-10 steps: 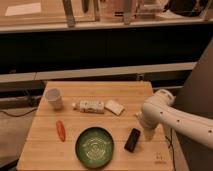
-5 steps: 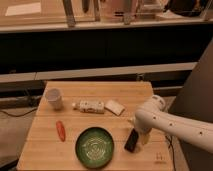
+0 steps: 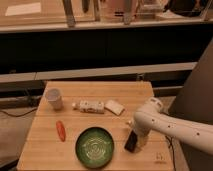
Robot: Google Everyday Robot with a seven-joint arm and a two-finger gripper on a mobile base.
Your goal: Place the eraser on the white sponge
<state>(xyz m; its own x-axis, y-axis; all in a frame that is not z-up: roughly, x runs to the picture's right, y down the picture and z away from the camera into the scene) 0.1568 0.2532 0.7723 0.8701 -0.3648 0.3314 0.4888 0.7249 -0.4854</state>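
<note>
Eraser [image 3: 130, 143]: black block on wooden table [image 3: 92, 92], right of green bowl [image 3: 94, 146], directly under gripper [image 3: 137, 139], apparently lowered for pickup; not held. White sponge [image 3: 115, 107]: bare, touching patterned bottle [image 3: 90, 106], well apart from eraser.

— Where do you have the arm?
— I see the arm [image 3: 177, 129] coming in from the right edge, white, rising slightly towards its rounded wrist [image 3: 146, 116]; there it bends downward.
— And the gripper?
— My gripper [image 3: 136, 141] hangs below that wrist, low, right of centre; it seems to point straight down, though the wrist covers much of it.
</note>
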